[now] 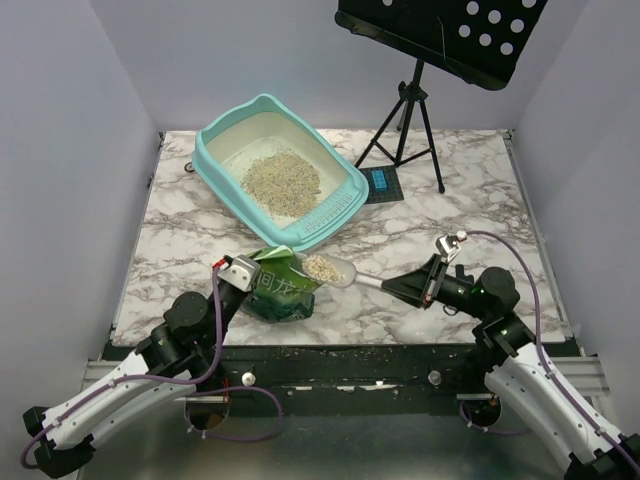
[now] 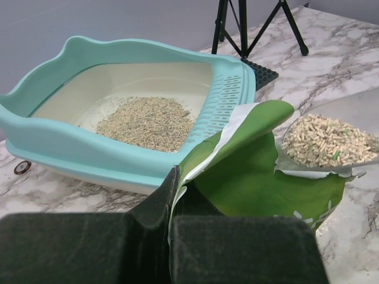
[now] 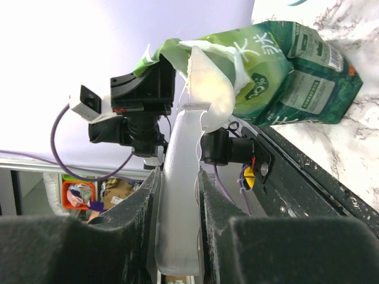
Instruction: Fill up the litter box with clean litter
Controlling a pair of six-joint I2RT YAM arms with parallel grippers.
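The light-teal litter box (image 1: 215, 135) stands at the back left of the table, with a pile of beige-grey clean litter (image 1: 282, 180) inside; both also show in the left wrist view, box (image 2: 71, 142) and litter (image 2: 148, 121). My left gripper (image 1: 240, 275) is shut on the rim of the green foil bag (image 1: 285, 295), holding it open (image 2: 173, 195). My right gripper (image 1: 405, 288) is shut on the handle of a translucent white scoop (image 1: 335, 270), whose bowl, full of pellets (image 2: 325, 142), sits just above the bag's mouth. In the right wrist view the handle (image 3: 180, 195) sits between the pads.
A black music stand on a tripod (image 1: 410, 110) rises at the back right, with a small blue-topped device (image 1: 382, 182) at its foot beside the box. Loose grains lie along the table's near edge (image 1: 330, 350).
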